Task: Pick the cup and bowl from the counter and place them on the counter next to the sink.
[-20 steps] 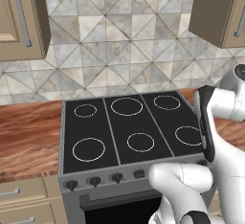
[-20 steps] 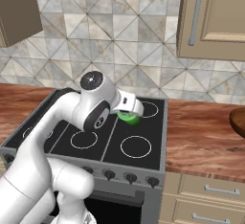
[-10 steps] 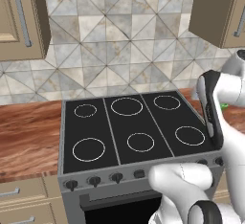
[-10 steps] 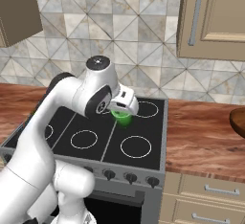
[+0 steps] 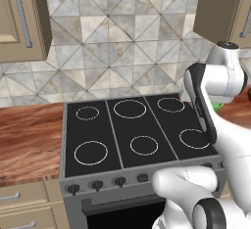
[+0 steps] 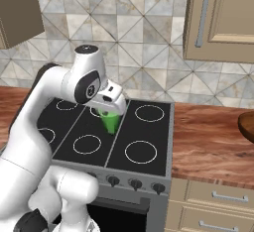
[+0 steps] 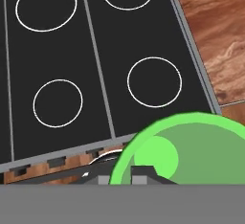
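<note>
The two-finger gripper (image 6: 111, 113) is closed down narrow on the small bright green cup (image 6: 110, 121), which hangs below the white hand, clear of the black stovetop with white rings (image 6: 134, 142) beneath it. In the right base view the cup sits over the stovetop's middle strip, between the back and front rings, tilted a little.

The hand view looks into the same green cup (image 7: 191, 151) from above: its round rim and paler bottom fill the lower right, with a dark finger tip (image 7: 142, 173) against its near edge. Beyond the cup lie the stovetop's rings and, to the right of the stovetop, a strip of the reddish-brown glossy wood-grain counter (image 7: 215, 41).

The right base view shows the rim of a round dark brown wood-look bowl (image 6: 247, 125), resting on the counter well to the right of the stovetop at the picture's edge. In the left base view the white arm (image 5: 215, 91) stands over the stovetop's right side, with a sliver of green behind it, and counter stretches left of the stovetop.
</note>
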Available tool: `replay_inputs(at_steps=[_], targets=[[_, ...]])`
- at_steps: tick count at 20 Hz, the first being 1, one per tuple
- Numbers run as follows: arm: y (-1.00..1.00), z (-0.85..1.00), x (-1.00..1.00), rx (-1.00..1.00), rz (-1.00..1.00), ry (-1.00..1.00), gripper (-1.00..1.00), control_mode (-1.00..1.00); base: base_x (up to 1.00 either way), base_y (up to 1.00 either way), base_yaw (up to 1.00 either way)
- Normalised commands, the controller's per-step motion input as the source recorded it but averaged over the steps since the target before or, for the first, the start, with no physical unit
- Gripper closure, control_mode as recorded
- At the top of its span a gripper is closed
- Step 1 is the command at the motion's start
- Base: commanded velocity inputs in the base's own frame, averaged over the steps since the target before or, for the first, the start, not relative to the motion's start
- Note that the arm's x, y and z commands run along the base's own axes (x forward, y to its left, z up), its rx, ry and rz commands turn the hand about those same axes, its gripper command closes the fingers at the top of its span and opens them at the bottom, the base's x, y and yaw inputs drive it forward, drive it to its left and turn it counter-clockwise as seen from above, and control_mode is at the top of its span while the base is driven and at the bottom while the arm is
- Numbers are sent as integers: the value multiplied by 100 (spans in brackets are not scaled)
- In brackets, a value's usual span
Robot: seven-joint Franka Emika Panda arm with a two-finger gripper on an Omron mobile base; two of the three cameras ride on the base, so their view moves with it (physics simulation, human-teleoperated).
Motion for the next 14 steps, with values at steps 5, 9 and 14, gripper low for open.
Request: replay_inputs(at_steps=[5,9,14], targets=[[28,-63,-12,1,-2,0,100,-100,0,0,0],[14,-29,-9,1,-1,0,100,-100,0,0,0],[1,0,-2,0,0,1,100,-100,0,0,0]])
